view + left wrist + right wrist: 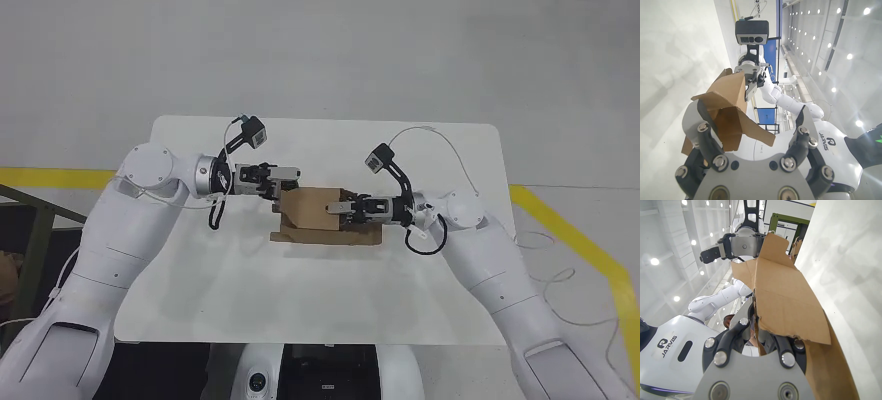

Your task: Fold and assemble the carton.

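A brown carton (322, 214), partly unfolded with loose flaps, is held in the air above the white table (200, 290) near its middle. My right gripper (340, 208) comes in from the right and is shut on the top panel of the carton (783, 298); its upper finger (745, 313) lies on that panel. My left gripper (287, 182) is at the carton's rear left corner and stands open. In the left wrist view one finger (703, 111) lies against an open flap of the carton (728, 121) and the other finger (804, 118) is free in the air.
The table edges lie well away from the carton on all sides. A thin white cable (455, 150) loops over the table's rear right. A yellow floor line (570, 215) runs past the right side, and a dark green frame (35, 225) stands off the left.
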